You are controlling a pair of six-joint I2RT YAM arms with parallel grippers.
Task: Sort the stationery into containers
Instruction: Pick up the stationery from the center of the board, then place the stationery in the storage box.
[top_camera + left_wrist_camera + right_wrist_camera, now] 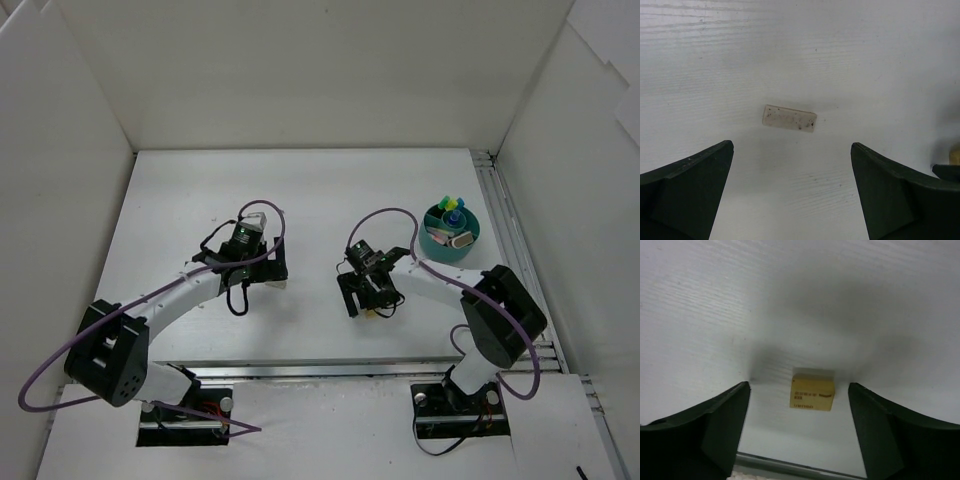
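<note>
Spread jaws overhang white-walled, seemingly grained white table (300, 190).

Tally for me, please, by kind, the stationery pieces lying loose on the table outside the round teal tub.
pale speckled rectangular eraser: 1
tan printed cube: 1
Total: 2 loose; what lies in the round teal plastic tub is too small to count.

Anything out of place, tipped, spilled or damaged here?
Nothing spilled or tipped. The only oddity is the pale eraser, which is speckled with dark marks and looks grubby. The yellow cube sits flat and the teal tub stands upright.
</note>
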